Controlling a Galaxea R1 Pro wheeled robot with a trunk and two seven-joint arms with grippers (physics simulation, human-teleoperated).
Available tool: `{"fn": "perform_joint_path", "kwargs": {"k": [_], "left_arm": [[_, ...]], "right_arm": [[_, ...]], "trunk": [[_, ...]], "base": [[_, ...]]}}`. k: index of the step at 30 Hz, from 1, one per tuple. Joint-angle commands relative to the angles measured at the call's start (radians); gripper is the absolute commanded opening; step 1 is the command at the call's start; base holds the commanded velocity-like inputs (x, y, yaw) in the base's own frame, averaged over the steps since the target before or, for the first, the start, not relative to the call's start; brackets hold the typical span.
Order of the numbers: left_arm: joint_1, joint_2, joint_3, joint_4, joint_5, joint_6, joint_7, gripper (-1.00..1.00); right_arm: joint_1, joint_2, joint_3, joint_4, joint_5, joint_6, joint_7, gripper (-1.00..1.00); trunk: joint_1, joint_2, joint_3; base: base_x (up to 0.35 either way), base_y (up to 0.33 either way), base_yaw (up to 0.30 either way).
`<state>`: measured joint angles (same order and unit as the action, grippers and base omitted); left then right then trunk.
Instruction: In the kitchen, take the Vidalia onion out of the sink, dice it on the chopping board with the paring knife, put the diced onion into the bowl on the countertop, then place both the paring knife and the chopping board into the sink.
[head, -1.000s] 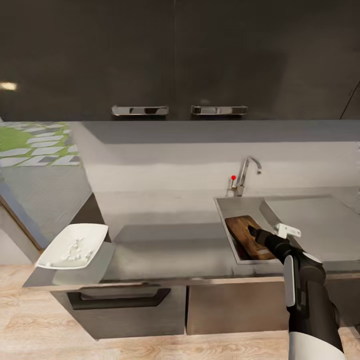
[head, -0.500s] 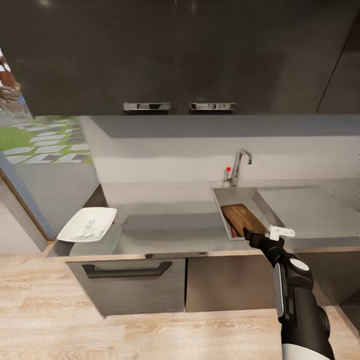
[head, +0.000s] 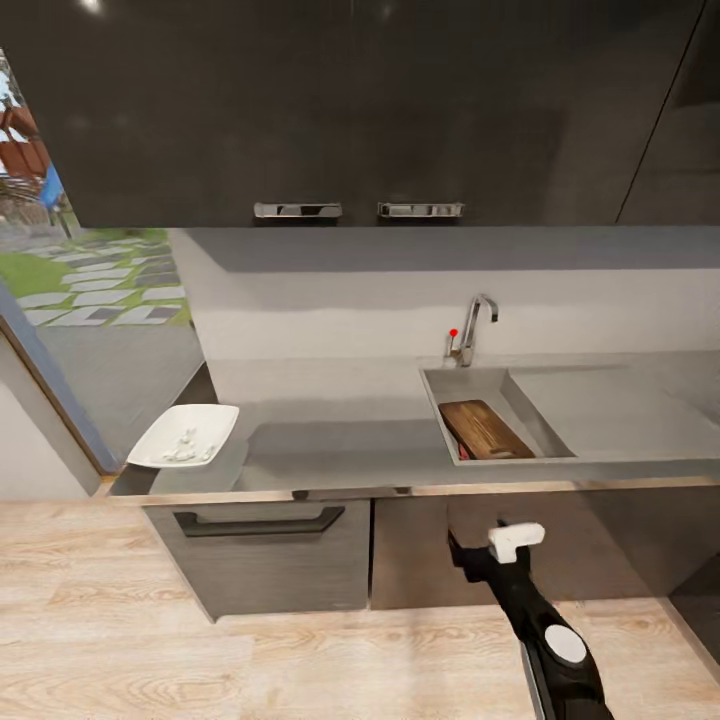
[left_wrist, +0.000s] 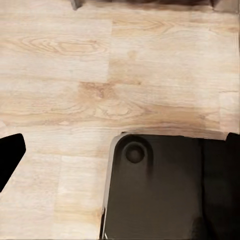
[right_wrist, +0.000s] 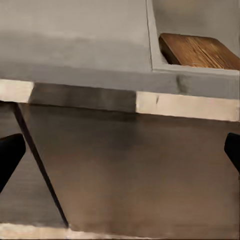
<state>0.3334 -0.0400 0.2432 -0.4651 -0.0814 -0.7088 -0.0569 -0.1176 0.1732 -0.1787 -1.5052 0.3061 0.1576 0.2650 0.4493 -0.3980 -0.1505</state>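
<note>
Surface (head: 330, 440) was seen running under dark wall cabinets (head: 350, 110), sink (head: 480, 385) set into its right part. Board (head: 485, 430) was lying tilted inside the sink, a sliver of red knife handle (head: 457, 447) just beside it. Bowl (head: 185, 437) was sat at the surface's far left end, white bits inside. Right claw (head: 462, 551) was held low before the base cabinet, fingers apart, nothing gripped. Left claw (left_wrist: 120, 155) was spread wide over wood floor (left_wrist: 100, 75).

We find no readable text, label, brand or number anywhere. The tap (head: 474, 327) bears only a plain red dot.
</note>
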Motion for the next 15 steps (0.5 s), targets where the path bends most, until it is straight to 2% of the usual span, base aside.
{"fn": "perform_joint_path", "kwargs": {"k": [1, 5, 8, 9, 11, 14, 15], "left_arm": [[0.0, -0.001, 0.008, -0.022, -0.008, -0.001, -0.005, 1.0], [0.0, -0.001, 0.009, -0.092, -0.004, 0.001, -0.005, 1.0], [0.0, -0.001, 0.009, -0.105, -0.002, 0.001, -0.004, 1.0], [0.0, -0.001, 0.01, -0.105, -0.002, 0.0, -0.004, 1.0], [0.0, -0.001, 0.01, -0.104, -0.001, 0.0, -0.004, 1.0], [0.001, -0.001, 0.01, -0.103, 0.0, 0.0, -0.004, 1.0], [0.001, -0.001, 0.01, -0.102, 0.001, 0.0, -0.004, 1.0]], "right_arm": [[0.029, 0.001, -0.002, 0.0, 0.011, -0.021, 0.008, 1.0], [0.129, 0.001, -0.001, 0.031, 0.015, -0.114, 0.009, 1.0], [0.163, 0.001, -0.001, 0.134, 0.017, -0.212, 0.009, 1.0], [0.168, 0.001, -0.002, 0.188, 0.017, -0.26, 0.008, 1.0], [0.173, 0.001, -0.003, 0.355, 0.02, -0.375, 0.0, 1.0], [0.176, 0.001, -0.006, 0.531, 0.021, -0.448, -0.025, 1.0], [0.177, 0.001, -0.008, 0.625, 0.02, -0.468, -0.04, 1.0]], "trunk": [[0.001, -0.002, -0.002], [0.001, -0.002, -0.002], [0.001, -0.002, -0.002], [0.001, -0.002, -0.002], [0.001, -0.002, -0.002], [0.001, -0.002, -0.002], [0.001, -0.002, -0.002]], "base": [[0.0, 0.0, 0.0], [0.0, 0.0, 0.0], [0.0, 0.0, 0.0], [0.0, 0.0, 0.0], [0.0, 0.0, 0.0], [0.0, 0.0, 0.0], [0.0, 0.0, 0.0]]}}
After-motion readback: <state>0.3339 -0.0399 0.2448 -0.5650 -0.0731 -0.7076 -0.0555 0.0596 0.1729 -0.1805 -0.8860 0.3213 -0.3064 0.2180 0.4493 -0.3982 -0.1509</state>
